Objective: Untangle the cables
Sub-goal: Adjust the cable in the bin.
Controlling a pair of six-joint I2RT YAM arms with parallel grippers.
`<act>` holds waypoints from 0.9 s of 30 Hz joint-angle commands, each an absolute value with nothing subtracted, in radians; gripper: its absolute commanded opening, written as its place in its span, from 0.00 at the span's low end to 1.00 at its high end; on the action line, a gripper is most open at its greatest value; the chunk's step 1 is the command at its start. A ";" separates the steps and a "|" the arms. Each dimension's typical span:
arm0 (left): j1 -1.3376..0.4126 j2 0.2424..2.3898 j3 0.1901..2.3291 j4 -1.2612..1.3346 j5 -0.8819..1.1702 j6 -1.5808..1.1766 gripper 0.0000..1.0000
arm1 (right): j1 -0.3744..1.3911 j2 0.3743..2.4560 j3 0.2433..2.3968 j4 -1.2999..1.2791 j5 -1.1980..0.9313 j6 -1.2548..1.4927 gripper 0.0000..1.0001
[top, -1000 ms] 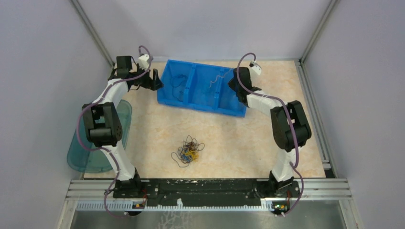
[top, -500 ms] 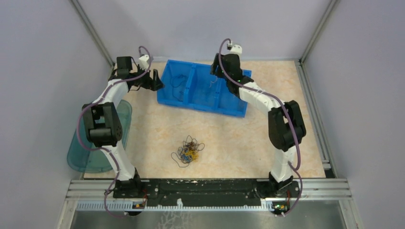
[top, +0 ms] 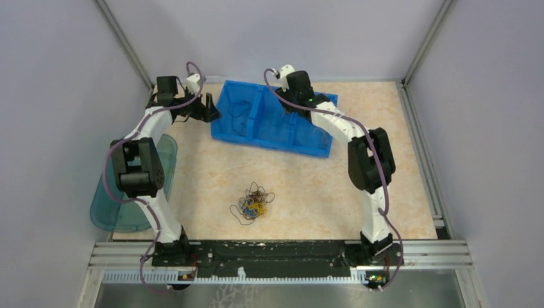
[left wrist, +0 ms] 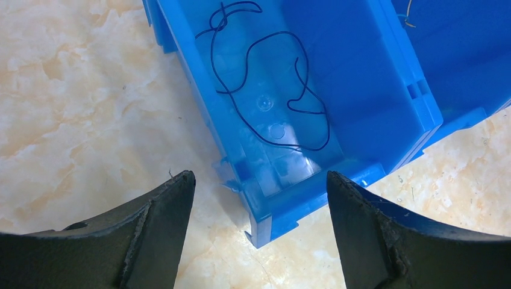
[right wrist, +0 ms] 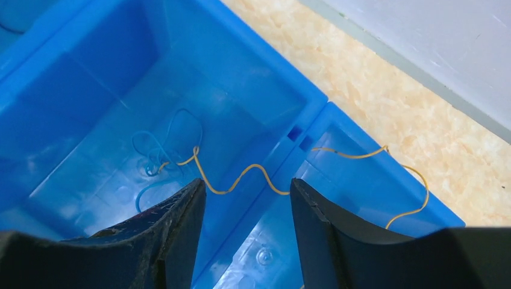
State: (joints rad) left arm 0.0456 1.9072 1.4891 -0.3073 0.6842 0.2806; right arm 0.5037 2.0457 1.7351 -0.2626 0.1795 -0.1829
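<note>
A tangle of black, blue and yellow-orange cables (top: 253, 202) lies on the table in front of the blue bin (top: 276, 144). In the left wrist view a single black cable (left wrist: 212, 60) curls on the floor of the bin's (left wrist: 328, 180) end compartment. My left gripper (left wrist: 259, 180) hangs open over that corner, holding nothing. A yellow cable (right wrist: 256, 165) drapes over a divider, one end beside a blue cable (right wrist: 139, 194). Just short of the yellow one, my right gripper (right wrist: 247, 183) stands open above the bin (right wrist: 90, 48). In the top view the left gripper (top: 210, 108) is at the bin's left end and the right gripper (top: 294, 101) over its far middle.
A clear teal cover (top: 115, 212) lies at the table's left edge behind the left arm. Grey walls and metal frame posts close in the table at the back and both sides. The bin has three compartments.
My right arm has swung left from the bin's right end to its far middle, and its gripper has gone from shut to open. The left arm has not moved.
</note>
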 commanded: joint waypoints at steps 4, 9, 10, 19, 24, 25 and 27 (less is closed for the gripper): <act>0.046 1.865 1.495 -0.282 0.712 0.262 0.85 | 0.511 1.993 1.695 -0.236 0.134 -0.242 0.48; 0.045 1.863 1.495 -0.278 0.710 0.257 0.85 | 0.511 1.998 1.680 -0.225 0.119 -0.232 0.44; 0.045 1.862 1.496 -0.278 0.710 0.257 0.85 | 0.511 1.998 1.676 -0.223 0.121 -0.233 0.43; 0.045 1.857 1.484 -0.275 0.712 0.254 0.85 | 0.511 1.977 1.666 -0.186 0.142 -0.229 0.33; 0.046 1.853 1.477 -0.268 0.713 0.253 0.85 | 0.510 1.961 1.701 -0.193 0.146 -0.233 0.35; 0.046 1.852 1.476 -0.269 0.714 0.253 0.85 | 0.509 1.959 1.705 -0.191 0.151 -0.237 0.35; 0.045 1.850 1.476 -0.269 0.716 0.254 0.85 | 0.509 1.954 1.708 -0.181 0.160 -0.243 0.36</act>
State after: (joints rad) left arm 0.0456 1.8946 1.4872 -0.2905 0.6899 0.2577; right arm 0.5037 2.0335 1.6661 -0.2241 0.1448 -0.2333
